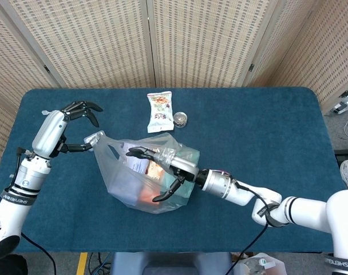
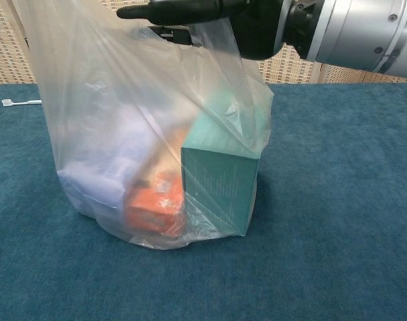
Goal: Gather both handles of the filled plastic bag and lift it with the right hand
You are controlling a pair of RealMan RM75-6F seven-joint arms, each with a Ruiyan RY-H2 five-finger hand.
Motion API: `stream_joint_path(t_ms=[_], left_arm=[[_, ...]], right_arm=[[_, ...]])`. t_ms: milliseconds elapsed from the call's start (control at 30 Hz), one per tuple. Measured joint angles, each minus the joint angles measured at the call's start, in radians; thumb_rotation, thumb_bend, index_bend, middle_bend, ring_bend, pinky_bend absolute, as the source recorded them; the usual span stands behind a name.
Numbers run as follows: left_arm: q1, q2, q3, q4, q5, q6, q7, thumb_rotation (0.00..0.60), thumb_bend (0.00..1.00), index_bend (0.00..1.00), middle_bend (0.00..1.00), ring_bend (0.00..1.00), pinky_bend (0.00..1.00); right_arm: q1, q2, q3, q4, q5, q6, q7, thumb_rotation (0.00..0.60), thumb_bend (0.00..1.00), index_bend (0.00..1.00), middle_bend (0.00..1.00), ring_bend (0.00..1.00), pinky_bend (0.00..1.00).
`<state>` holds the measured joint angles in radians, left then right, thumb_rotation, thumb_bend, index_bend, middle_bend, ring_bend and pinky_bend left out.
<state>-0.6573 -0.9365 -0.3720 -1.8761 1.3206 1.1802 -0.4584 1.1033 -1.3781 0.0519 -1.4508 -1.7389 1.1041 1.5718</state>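
One bag (image 1: 144,186) holding three boxes. Left thumb hooking one handle (image 1: 95,138); right hand (image 1: 162,169) spread open over bag mouth.

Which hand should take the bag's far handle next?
Right. The right hand hovers over the bag's open mouth, fingers spread, and must do the lift. The left hand holds the left handle stretched out, ready to bring it across.

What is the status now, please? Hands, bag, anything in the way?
Left thumb hooks one bag handle, held out to the side. Right hand over the bag's mouth, fingers spread. Plastic bag sits on the table, not lifted. Nothing in the way.
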Motion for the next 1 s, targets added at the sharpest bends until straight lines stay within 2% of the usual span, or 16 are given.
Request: stream_joint_path(t_ms=[433, 1000], left_arm=[[0.001, 0.004, -0.006, -0.036, -0.009, -0.007, 0.043, 0.6, 0.25, 0.51, 0.33, 0.24, 0.26], [-0.028, -0.015, -0.018, -0.074, -0.036, -0.037, 0.103, 0.6, 0.24, 0.5, 0.33, 0.24, 0.26]], right_arm=[[0.033, -0.034, 0.044, 0.004, 0.05, -0.035, -0.035, 0.6, 0.0, 0.0, 0.04, 0.0, 0.02], [0.054, -0.063, 0.05, 0.009, 0.058, -0.062, -0.055, 0.6, 0.0, 0.0, 0.04, 0.0, 0.02]])
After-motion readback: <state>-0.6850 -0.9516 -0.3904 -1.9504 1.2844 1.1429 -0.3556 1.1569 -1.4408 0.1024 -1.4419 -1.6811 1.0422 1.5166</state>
